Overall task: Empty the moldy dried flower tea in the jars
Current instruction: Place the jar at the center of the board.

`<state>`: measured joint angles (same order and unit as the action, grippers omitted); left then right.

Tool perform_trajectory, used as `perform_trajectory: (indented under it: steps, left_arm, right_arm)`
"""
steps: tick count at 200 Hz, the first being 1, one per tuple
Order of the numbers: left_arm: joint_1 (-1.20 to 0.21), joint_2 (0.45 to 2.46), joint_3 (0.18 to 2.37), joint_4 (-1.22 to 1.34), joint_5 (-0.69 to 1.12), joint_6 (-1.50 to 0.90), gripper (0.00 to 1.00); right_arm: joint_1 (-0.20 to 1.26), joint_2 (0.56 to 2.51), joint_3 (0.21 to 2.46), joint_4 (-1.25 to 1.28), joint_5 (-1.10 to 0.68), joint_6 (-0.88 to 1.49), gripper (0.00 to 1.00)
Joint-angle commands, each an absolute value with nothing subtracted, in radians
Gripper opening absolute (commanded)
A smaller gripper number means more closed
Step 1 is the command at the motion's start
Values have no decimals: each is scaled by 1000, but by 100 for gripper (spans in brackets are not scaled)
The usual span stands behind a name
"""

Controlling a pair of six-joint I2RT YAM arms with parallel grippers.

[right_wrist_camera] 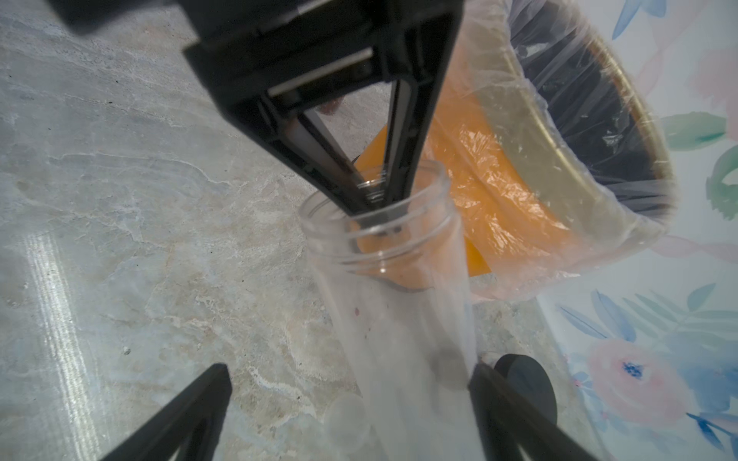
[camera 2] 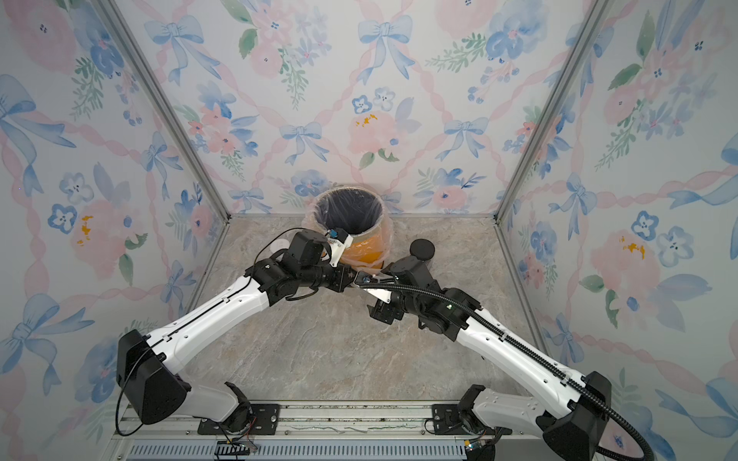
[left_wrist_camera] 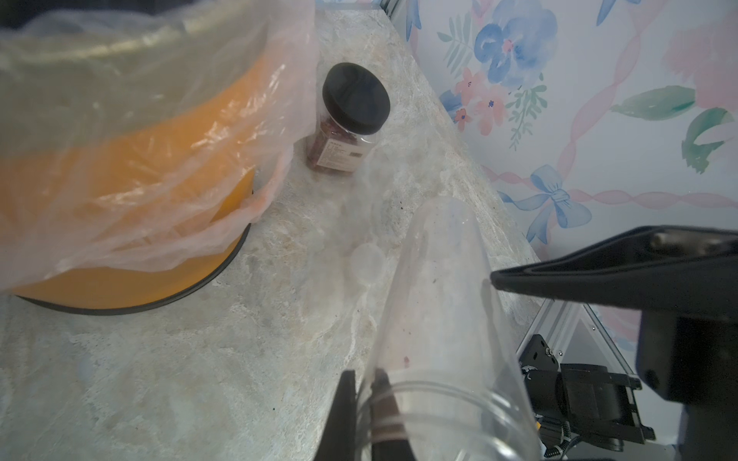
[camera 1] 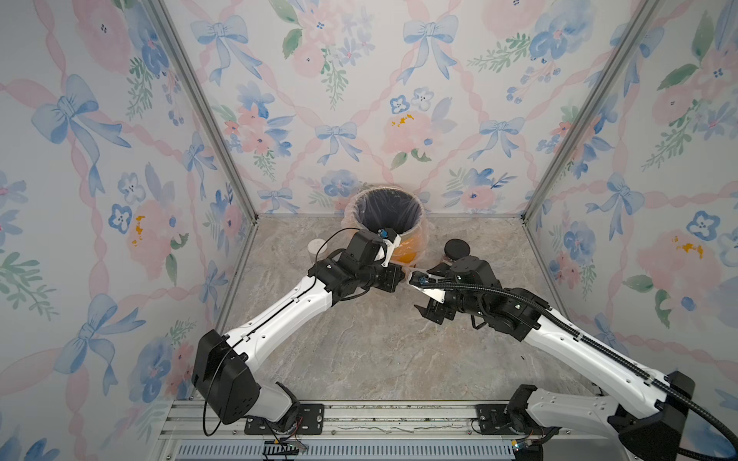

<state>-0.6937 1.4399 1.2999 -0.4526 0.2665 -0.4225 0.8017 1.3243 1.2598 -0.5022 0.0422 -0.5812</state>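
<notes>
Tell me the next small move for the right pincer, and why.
Probably close the right pincer on the jar: its fingers stand open on either side of the clear body, while the left pincer pinches only the rim. The jar looks empty, so a firmer hold seems due.

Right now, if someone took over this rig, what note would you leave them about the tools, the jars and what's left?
Left tool: shut on the rim of the tall slim jar, lid off, emptied but for a few specks.
Right tool: open, jaws either side of that jar's body.
Its translucent lid lies on the table.
Black-lidded jar stands capped beside the orange bin, tea inside; white-lidded jar on the bin's other side, contents unseen.
Left: empty the black-lidded jar, check the white-lidded one.
</notes>
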Motion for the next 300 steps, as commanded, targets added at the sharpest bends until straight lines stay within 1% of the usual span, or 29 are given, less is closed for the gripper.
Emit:
perform_trajectory:
  steps: [1, 15, 56, 85, 109, 157, 194, 201, 213, 228, 286, 300]
  left_arm:
    - [-697, 1434, 1306, -459, 300, -402, 0]
    - [-697, 1434, 1304, -459, 306, -402, 0]
    - [-695, 1430, 1302, -459, 332, -402, 0]
    - [-693, 1427, 1301, -459, 349, -400, 0]
    - [-687, 1425, 1299, -459, 359, -403, 0]
    - [-669, 1415, 1301, -459, 382, -408, 0]
    - [-655, 1404, 1302, -457, 419, -406, 0]
    - [-653, 1403, 1302, -458, 426, -406, 0]
    - [-651, 1401, 1302, -458, 435, -407, 0]
    - [-650, 1405, 1302, -457, 452, -407, 0]
    - [-635, 1399, 1296, -457, 463, -413, 0]
    - [-633, 1399, 1299, -457, 460, -417, 4]
  right_arm:
    - [811, 1360, 1275, -427, 68, -636, 93]
    - [812, 1376, 1274, -401, 85, -645, 91]
    - [808, 1416, 1261, -350, 122, -684, 88]
    - [804, 1431, 1239, -307, 117, -679, 82]
    - [798, 1437, 1226, -286, 108, -666, 74]
    - [784, 1429, 1191, -258, 63, -644, 68]
    - [749, 1405, 1166, -223, 13, -609, 68]
    - [746, 1404, 1162, -218, 12, -610, 70]
    - [743, 1404, 1161, -220, 4, -613, 77]
    - [742, 1407, 1160, -222, -3, -619, 78]
    - [710, 1385, 1133, -178, -67, -574, 58]
    - [710, 1379, 1125, -169, -79, -569, 54]
